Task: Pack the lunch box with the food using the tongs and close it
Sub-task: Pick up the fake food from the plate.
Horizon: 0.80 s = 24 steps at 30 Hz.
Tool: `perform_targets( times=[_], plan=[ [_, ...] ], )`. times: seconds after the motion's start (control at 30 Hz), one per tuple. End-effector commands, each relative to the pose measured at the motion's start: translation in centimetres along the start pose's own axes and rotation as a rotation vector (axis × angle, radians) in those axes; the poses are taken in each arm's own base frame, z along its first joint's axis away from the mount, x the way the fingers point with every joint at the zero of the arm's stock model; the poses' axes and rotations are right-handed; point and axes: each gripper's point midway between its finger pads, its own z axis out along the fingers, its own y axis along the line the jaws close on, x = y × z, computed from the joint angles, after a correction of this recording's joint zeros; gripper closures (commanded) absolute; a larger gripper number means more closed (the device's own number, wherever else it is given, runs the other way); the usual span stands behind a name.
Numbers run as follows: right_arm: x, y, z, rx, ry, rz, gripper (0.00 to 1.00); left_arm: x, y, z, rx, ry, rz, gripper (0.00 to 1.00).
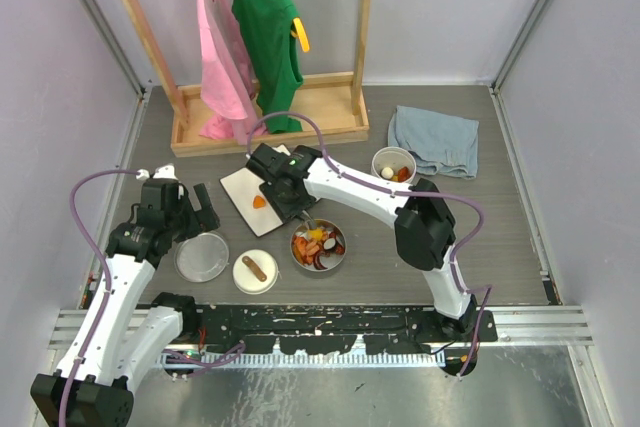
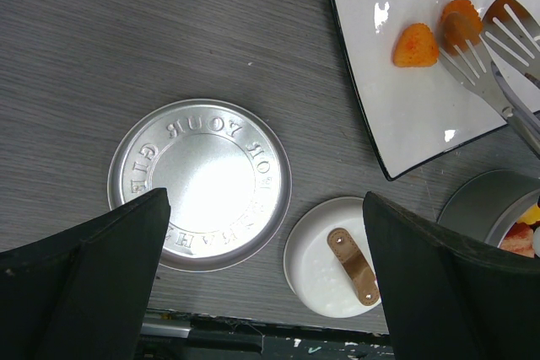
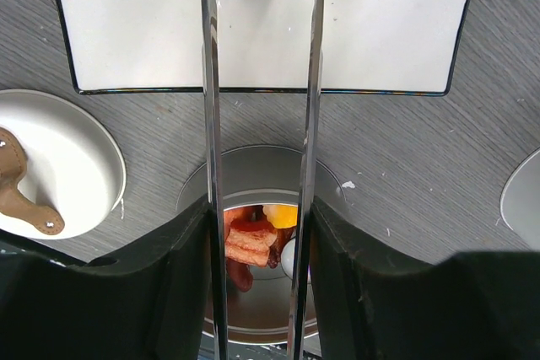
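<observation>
Top external view, centre: the white square plate (image 1: 238, 187) lies upper left of the wide tin (image 1: 344, 247), which holds mixed food (image 1: 318, 244). At lower left, the flat lid (image 2: 200, 179) and the small white lid with a brown handle (image 2: 354, 265) sit under the left gripper (image 2: 266, 200), spread wide and empty. The right gripper (image 3: 257, 229) clamps the tongs (image 3: 209, 82), their tips at two orange pieces (image 2: 415, 45) on the plate.

Embossed "FOR YOUR" on flat steel lid (image 2: 200, 183), remaining letters unclear
</observation>
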Motion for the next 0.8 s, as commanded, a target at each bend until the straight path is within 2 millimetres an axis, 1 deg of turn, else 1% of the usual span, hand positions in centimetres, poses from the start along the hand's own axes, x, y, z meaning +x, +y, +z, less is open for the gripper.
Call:
perform_targets(
  times=[0.0, 0.27, 0.53, 0.77],
  plan=[
    [-1.9, 0.1, -1.1, -0.01, -0.065, 0.005, 0.51, -1.2, -0.6, 0.0, 0.029, -0.048, -0.003, 0.02],
    [-1.6, -0.3, -1.5, 0.0, -0.075, 0.014, 0.57, -1.1, -0.6, 0.0, 0.027, -0.045, -0.002, 0.02],
    [-1.3, -0.2, -1.6, -0.005, -0.081, 0.03, 0.59, -1.1, -0.7, 0.1, 0.029, -0.041, -0.002, 0.02],
    [-1.3, -0.5, -2.2, -0.006, -0.095, 0.031, 0.6, -1.1, -0.6, 0.1, 0.025, -0.039, -0.003, 0.02]
  ],
)
